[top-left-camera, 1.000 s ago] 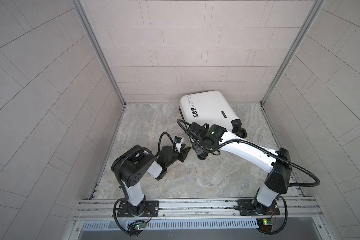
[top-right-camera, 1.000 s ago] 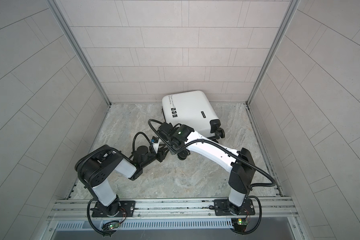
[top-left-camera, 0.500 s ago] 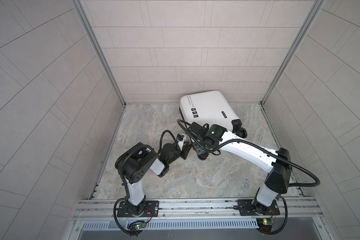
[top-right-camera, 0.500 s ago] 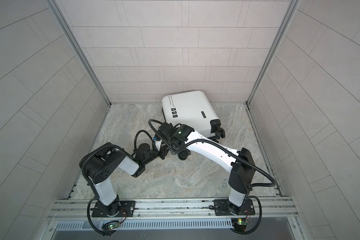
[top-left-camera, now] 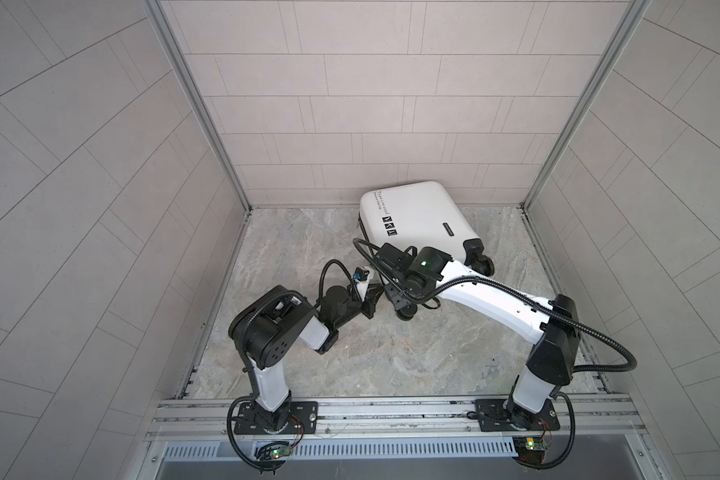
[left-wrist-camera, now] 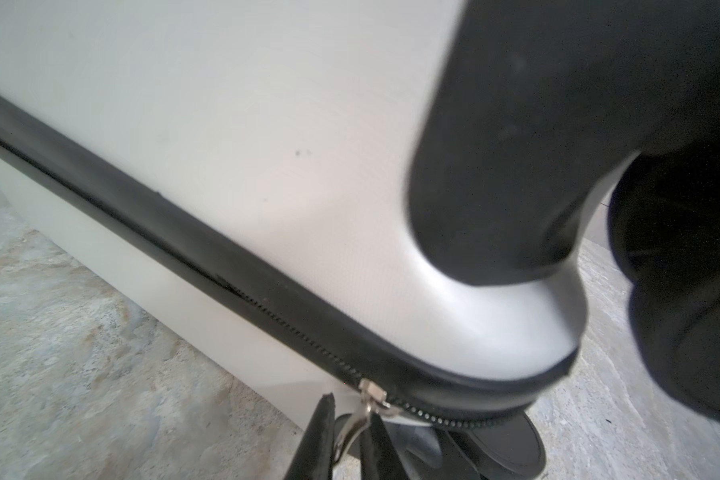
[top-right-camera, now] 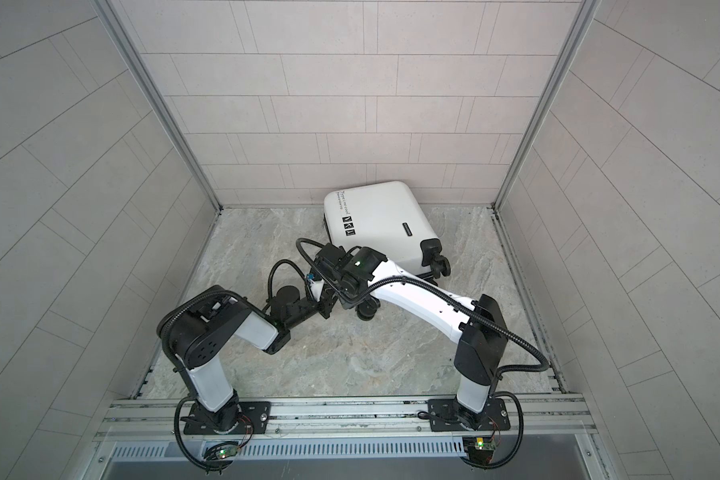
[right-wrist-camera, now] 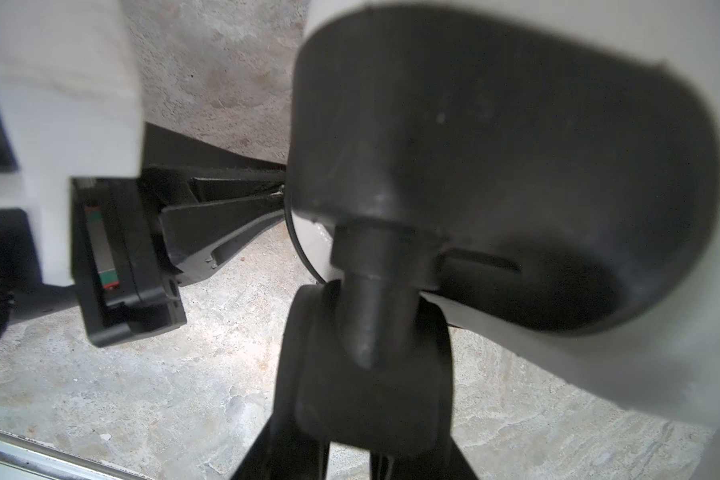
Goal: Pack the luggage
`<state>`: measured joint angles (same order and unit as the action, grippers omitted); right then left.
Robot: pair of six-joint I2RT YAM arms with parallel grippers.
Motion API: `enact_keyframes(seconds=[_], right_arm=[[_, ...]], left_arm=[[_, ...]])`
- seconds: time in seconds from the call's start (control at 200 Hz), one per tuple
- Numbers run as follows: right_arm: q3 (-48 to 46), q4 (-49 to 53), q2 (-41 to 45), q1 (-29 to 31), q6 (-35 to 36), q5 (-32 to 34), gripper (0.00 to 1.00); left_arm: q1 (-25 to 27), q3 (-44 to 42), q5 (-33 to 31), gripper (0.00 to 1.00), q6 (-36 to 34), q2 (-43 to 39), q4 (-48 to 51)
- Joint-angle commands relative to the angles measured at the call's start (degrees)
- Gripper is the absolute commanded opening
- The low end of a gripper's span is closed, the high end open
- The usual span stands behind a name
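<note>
Left arm: low over the floor, forearm pointing right toward the case.

Left gripper: at the case's near-left corner, on its zip side. In the left wrist view the silver pull sits between the two black fingers. The jaws are nearly together and pinch it. The slider sits on the black zip band, just short of the rounded corner. The band runs between the two white shells.

Case: lies flat on the floor, shells together and skewed, right of centre, far end near the back wall. Small print and three square icons sit toward its left edge.

Right gripper: just right of the left gripper, coming down over the same corner. In the right wrist view the corner wheel stands between its fingers, jaws partway apart and clamped on the wheel. The black wheel housing is blurred and fills much of that view. The left gripper's tips meet at the case edge beyond it.

Far wheels: at the near-right corner, apart from both grippers.

Right arm: the white link slants from the right-hand base up and left to that corner.
</note>
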<state>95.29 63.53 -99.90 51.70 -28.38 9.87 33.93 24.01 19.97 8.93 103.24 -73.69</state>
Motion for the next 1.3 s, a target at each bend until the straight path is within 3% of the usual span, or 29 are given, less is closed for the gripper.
enact_keyframes(seconds=[0.0,0.27,0.821,1.061,1.296], right_arm=[[3.64,-4.31,0.49,0.24,3.16,1.29,0.18],[3.71,-4.29,0.63,0.24,2.71,2.03,0.16],[8.71,-2.55,-1.30,-0.37,5.77,4.35,0.03],[10.78,-2.41,-2.73,-0.46,6.31,4.38,0.00],[11.10,-2.98,-3.20,-0.55,5.81,3.92,0.00]], left_arm=[[0.43,1.30,1.17,0.13,-0.72,-1.55,-2.25],[0.53,0.09,1.57,0.00,-0.14,-2.96,-2.25],[0.61,-4.53,6.42,0.00,1.62,-7.96,0.35],[2.72,-3.08,7.42,0.00,-0.75,-14.79,10.77],[4.87,-2.21,7.26,0.00,-0.79,-16.52,13.22]])
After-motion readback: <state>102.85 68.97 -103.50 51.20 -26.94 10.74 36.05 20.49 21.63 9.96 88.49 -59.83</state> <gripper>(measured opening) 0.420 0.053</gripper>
